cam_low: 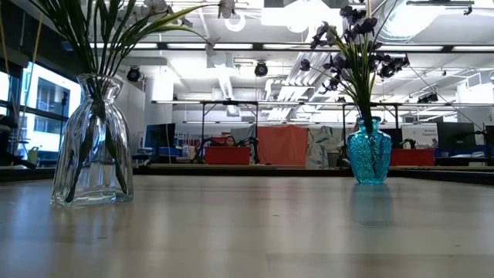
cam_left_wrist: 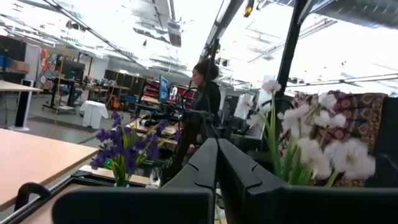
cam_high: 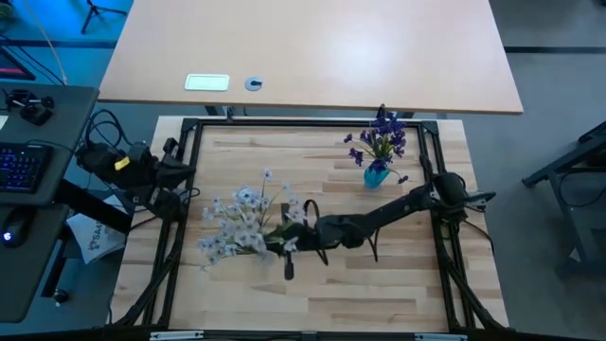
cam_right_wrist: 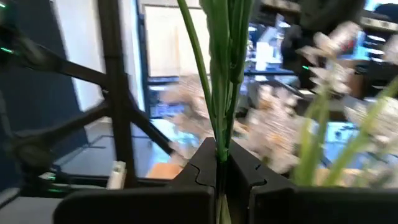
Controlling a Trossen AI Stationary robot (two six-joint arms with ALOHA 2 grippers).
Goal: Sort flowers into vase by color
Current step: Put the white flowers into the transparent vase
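A clear glass vase [cam_low: 91,150] stands on the table's left half and holds pale white-bluish sprigs [cam_high: 241,223], their green stems [cam_low: 96,46] fanning upward. A blue vase [cam_low: 369,152] stands near the far right corner with dark purple sprigs [cam_high: 382,137]. My right gripper [cam_high: 292,237] reaches in from the right to the white bunch's right side and is shut on green stems. My left gripper [cam_left_wrist: 217,158] is shut and empty, parked at the table's left edge [cam_high: 166,185]. Neither gripper shows in the low view. My right gripper pinches slim green stems [cam_right_wrist: 219,134] between its two fingers [cam_right_wrist: 200,163]. The stems run on past the fingertips, with pale blooms [cam_right_wrist: 339,43] blurred around them. In the high view the hold is at the white bunch's right side, above the table. The stems' lower ends are hidden.
A dark metal frame [cam_high: 194,128] borders the wooden table. A second desk [cam_high: 312,57] lies beyond the far edge, and a keyboard [cam_high: 24,166] sits off to the left. Bare tabletop [cam_high: 379,284] lies toward the near edge. A person [cam_left_wrist: 205,93] stands in the room behind.
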